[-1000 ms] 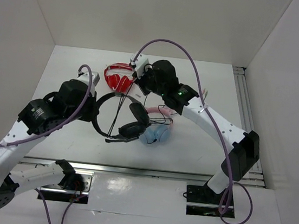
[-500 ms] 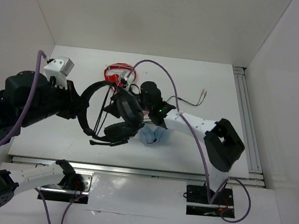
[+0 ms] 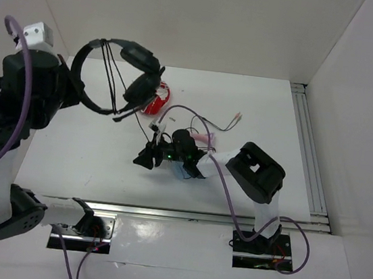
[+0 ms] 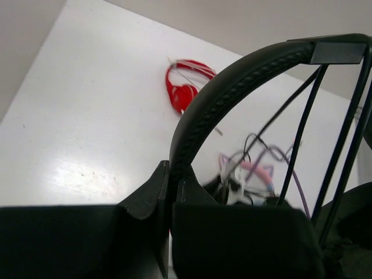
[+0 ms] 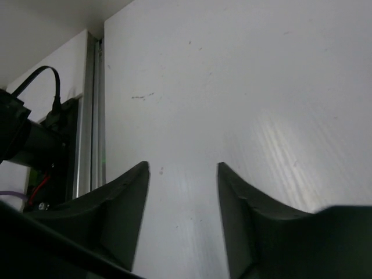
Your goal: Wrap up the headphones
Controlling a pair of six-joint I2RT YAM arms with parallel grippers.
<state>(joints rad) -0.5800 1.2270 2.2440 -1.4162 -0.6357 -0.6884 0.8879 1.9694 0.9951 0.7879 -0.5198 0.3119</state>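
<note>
The black headphones (image 3: 119,49) hang in the air at the back left, earcups (image 3: 142,83) to the right and boom mic pointing down. My left gripper (image 3: 73,79) is shut on the headband (image 4: 232,87), its tips (image 4: 171,186) pinching the band. Cable strands (image 4: 299,133) stretch across the band's arc. The thin cable trails down to the table and ends in coloured plugs (image 3: 236,117). My right gripper (image 3: 144,160) lies low over the table's middle, open and empty (image 5: 183,174), over bare white surface.
The red-and-white headphones (image 3: 156,102) lie at the back centre and also show in the left wrist view (image 4: 185,90). The pink-and-blue cat-ear headphones (image 3: 204,137) lie partly under my right arm. A metal rail (image 3: 307,154) runs along the right side.
My left arm has lifted the black headphones up and toward the back left. My right arm has swung down and forward-left, ending low over the table with open jaws.
</note>
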